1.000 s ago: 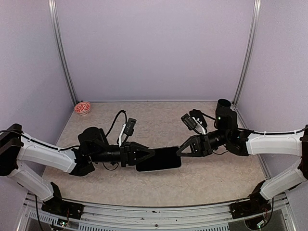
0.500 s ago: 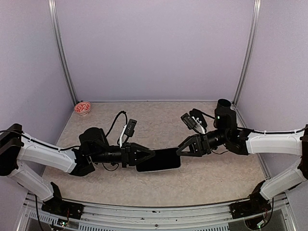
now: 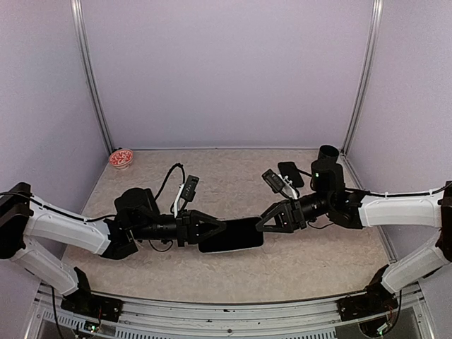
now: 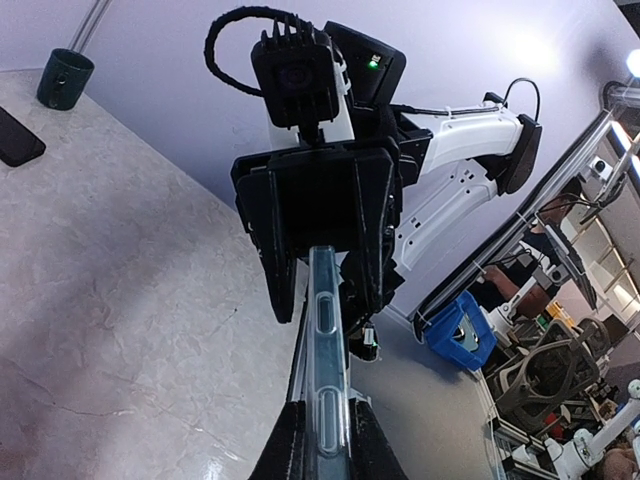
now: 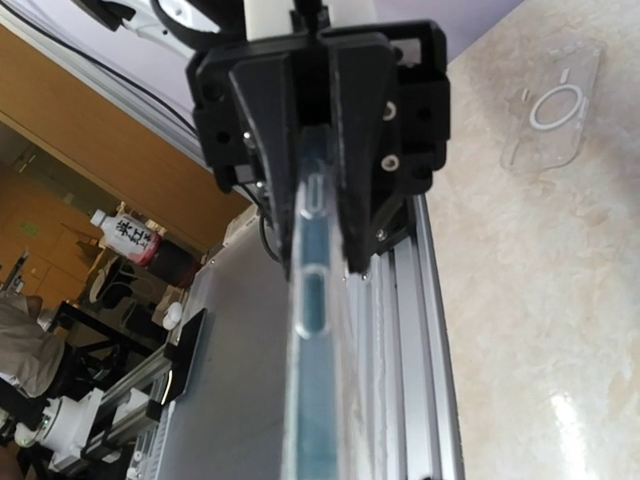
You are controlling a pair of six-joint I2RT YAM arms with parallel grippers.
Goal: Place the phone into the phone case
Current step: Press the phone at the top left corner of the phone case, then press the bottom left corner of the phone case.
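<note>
The left claw point(image 3: 220, 228) is clenched on one end of the black flat phone point(image 3: 232, 235), just below the middle of the top picture. The right claw point(image 3: 263, 224) is part open at the other end. The phone seems to be held up off the pale speckled bench point(image 3: 318, 261), flat between the two claws. A clear plastic case point(image 4: 326, 330) shows along its thin edge, so I think the phone is at least partly in.

Since a moment ago the right claw has slid a little to the left of the frame. The phone and the left claw have hardly moved. I think the claws are pushing the ends together to seat the phone, and it may not be snapped in all the way yet. Another clear empty case point(image 5: 555, 110) lies on the bench, upper right in the right wrist picture
</note>
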